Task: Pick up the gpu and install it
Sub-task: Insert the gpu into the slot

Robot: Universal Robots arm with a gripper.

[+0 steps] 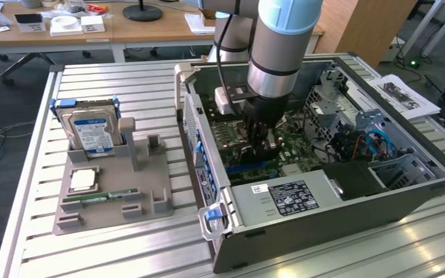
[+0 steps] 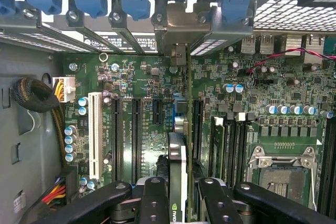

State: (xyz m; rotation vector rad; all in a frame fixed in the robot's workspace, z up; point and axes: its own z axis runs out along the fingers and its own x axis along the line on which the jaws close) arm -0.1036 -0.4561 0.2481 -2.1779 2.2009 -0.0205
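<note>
Just beside the white slot (image 2: 94, 135) on the motherboard (image 2: 157, 77), the black slots (image 2: 126, 129) stand empty. Past them, the gripper (image 2: 181, 203) pinches the gpu (image 2: 177, 156) edge-on, and what looks like its bracket (image 2: 181, 27) reaches the case's rear openings. Farthest from the white slot lies the CPU socket (image 2: 278, 177). If the card's edge sits off its slot, pressing could jam the bracket or flex the board.

Grey arm (image 1: 280, 52) (blue-capped), black gripper (image 2: 181, 195)
</note>
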